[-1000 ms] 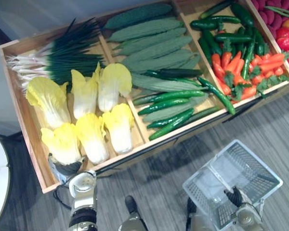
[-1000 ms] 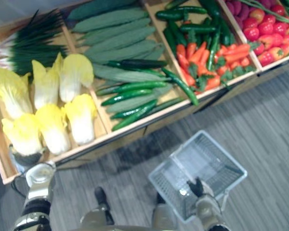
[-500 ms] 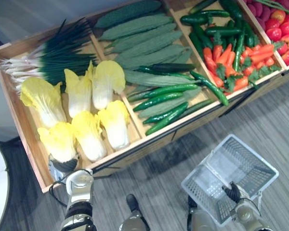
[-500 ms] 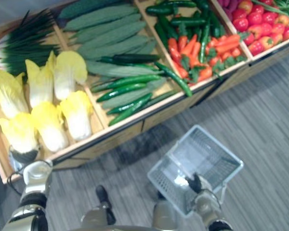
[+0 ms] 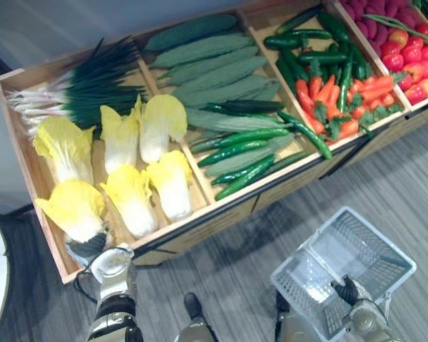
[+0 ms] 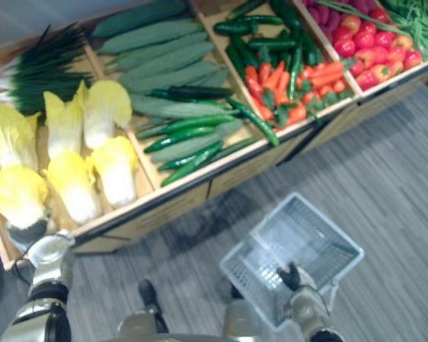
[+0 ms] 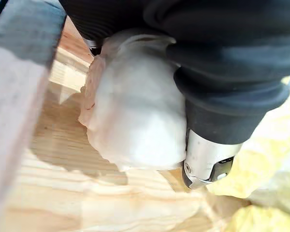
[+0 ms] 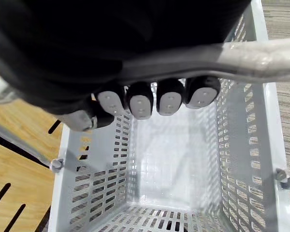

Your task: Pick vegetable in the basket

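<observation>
- Left eye view: wooden crate [image 5: 200, 224] split into compartments. Six cabbages, crinkled yellow leaves on white stems, fill the left one. The left hand [image 5: 88, 246] sits at the stem of the nearest cabbage [image 5: 75, 210], in the crate's front left corner
- Same view: spring onions [image 5: 78, 89] lie behind the cabbages, with bumpy pale gourds [image 5: 214, 68] and smooth dark cucumbers [image 5: 235, 153] in the next compartment. The right hand [image 5: 348, 291] is on the grey basket [image 5: 357, 235] over the floor, well apart from the crate
- Right eye view: takes in more of the right end, with carrots [image 6: 299, 82], red tomatoes [image 6: 364, 43] and green beans [image 6: 421, 21]
- Left wrist view: a close-up the eye views lack. The rounded white stem end presses into the palm and a silver finger [image 7: 208, 164] curls against its side, so the hand grips the cabbage, with the crate's wooden bottom beneath
- Right wrist view: fingers [image 8: 169, 101] wrap over the basket's smooth handle [image 8: 251, 53], with slotted plastic walls below
</observation>
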Controlling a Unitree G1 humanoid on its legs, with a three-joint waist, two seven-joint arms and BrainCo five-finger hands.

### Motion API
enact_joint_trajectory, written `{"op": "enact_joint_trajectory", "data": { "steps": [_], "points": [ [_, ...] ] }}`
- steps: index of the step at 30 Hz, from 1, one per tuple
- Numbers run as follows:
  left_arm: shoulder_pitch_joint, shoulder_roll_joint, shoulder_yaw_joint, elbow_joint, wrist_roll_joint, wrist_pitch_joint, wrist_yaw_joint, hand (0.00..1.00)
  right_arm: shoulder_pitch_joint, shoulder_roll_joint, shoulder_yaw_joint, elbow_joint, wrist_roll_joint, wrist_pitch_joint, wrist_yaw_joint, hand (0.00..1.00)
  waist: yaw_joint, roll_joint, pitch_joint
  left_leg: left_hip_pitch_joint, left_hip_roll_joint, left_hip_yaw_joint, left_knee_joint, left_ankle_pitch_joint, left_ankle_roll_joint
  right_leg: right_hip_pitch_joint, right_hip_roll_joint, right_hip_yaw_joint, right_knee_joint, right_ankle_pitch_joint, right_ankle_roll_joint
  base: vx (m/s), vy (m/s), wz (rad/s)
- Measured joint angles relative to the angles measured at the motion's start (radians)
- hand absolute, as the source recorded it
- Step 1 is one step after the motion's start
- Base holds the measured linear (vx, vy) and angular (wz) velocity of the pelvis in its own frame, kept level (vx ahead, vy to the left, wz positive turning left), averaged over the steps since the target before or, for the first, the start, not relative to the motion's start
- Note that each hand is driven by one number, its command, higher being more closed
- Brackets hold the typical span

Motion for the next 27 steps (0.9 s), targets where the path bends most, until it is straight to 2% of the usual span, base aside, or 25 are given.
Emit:
{"op": "enact_joint_trajectory", "data": {
  "steps": [2, 7, 11, 14, 17, 19, 21, 27],
  "points": [
    [0.0, -0.005, 0.003, -0.013, -0.041, -0.019, 0.001, 1.0, 0.002, 0.005, -0.01, 0.003, 0.0, 0.008, 0.01, 1.0, -0.002, -0.002, -0.001, 0.0, -0.001, -0.014, 0.0, 0.0, 0.0, 0.012, -0.001, -0.012, -0.006, 0.0, 0.0, 0.02, -0.002, 0.17],
    [0.005, -0.047, 0.035, -0.092, -0.086, -0.032, -0.002, 1.0, 0.006, 0.017, -0.028, 0.016, 0.0, 0.014, 0.028, 1.0, 0.0, -0.011, -0.008, -0.001, -0.005, -0.04, 0.0, 0.002, 0.003, 0.031, -0.005, -0.04, -0.007, 0.0, 0.0, 0.01, 0.0, 0.15],
    [0.034, -0.084, 0.041, -0.2, -0.115, -0.028, -0.004, 1.0, 0.01, 0.02, -0.028, 0.017, -0.003, 0.017, 0.037, 1.0, 0.002, -0.02, -0.019, -0.003, -0.006, -0.057, 0.0, 0.004, 0.005, 0.042, -0.005, -0.059, -0.007, -0.003, -0.002, 0.0, -0.004, 0.14],
    [0.069, -0.114, 0.051, -0.305, -0.111, -0.008, 0.004, 1.0, 0.013, 0.025, -0.03, 0.018, -0.009, 0.019, 0.039, 1.0, 0.004, -0.03, -0.03, -0.012, -0.006, -0.08, 0.0, 0.01, 0.01, 0.044, -0.005, -0.077, -0.001, -0.01, -0.007, -0.01, -0.008, 0.18],
    [0.101, -0.123, 0.054, -0.409, -0.071, 0.009, 0.024, 1.0, 0.025, 0.041, -0.04, 0.018, -0.01, 0.02, 0.039, 1.0, 0.007, -0.037, -0.043, -0.021, -0.005, -0.109, 0.0, 0.019, 0.012, 0.043, -0.008, -0.104, 0.029, -0.032, -0.008, -0.03, -0.011, 0.26],
    [0.126, -0.13, 0.054, -0.47, -0.04, 0.017, 0.031, 1.0, 0.044, 0.046, -0.048, 0.017, -0.01, 0.021, 0.039, 1.0, 0.013, -0.034, -0.073, -0.031, -0.006, -0.125, -0.003, 0.019, 0.012, 0.043, -0.008, -0.117, 0.031, -0.037, -0.011, -0.01, -0.01, 0.22],
    [0.137, -0.148, 0.057, -0.542, 0.011, 0.027, 0.033, 1.0, 0.062, 0.047, -0.054, 0.019, -0.01, 0.021, 0.04, 1.0, 0.031, -0.033, -0.094, -0.034, -0.006, -0.137, -0.004, 0.021, 0.012, 0.046, -0.008, -0.128, 0.03, -0.037, -0.012, -0.01, -0.004, 0.18],
    [0.17, -0.177, 0.05, -0.63, 0.083, 0.044, 0.029, 1.0, 0.067, 0.046, -0.073, 0.019, -0.011, 0.022, 0.041, 1.0, 0.031, -0.024, -0.12, -0.054, -0.016, -0.185, -0.006, 0.031, 0.019, 0.061, -0.016, -0.174, 0.029, -0.043, -0.011, -0.02, 0.001, 0.21]
  ]
}}
